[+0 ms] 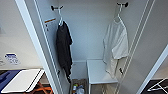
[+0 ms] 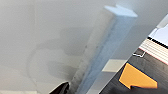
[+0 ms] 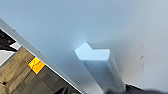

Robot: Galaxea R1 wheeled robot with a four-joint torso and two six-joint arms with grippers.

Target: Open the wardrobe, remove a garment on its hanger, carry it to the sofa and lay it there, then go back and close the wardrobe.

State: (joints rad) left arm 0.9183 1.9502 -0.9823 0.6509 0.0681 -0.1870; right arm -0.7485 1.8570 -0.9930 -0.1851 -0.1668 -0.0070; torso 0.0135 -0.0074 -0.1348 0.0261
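Observation:
The wardrobe [image 1: 87, 30] stands open in front of me, with its left door [image 1: 32, 37] and right door [image 1: 152, 50] swung out to the sides. Inside on the right, the white short-sleeved garment [image 1: 116, 45] hangs on its white hanger [image 1: 119, 11] from a dark hook. In the left wrist view a white door handle [image 2: 105, 45] shows very close against the door, with a dark part of my left gripper [image 2: 62, 88] at its base. The right wrist view shows the other white handle [image 3: 100, 65] just as close, with a dark edge of my right gripper [image 3: 140, 90] beside it.
A longer black garment [image 1: 63, 47] hangs inside on the left. A white shelf [image 1: 98, 71] sits low in the wardrobe, with small items [image 1: 77, 88] on its floor. A white board [image 1: 23, 80] on orange legs stands at lower left. A white frame [image 1: 160, 86] lies on dark floor at lower right.

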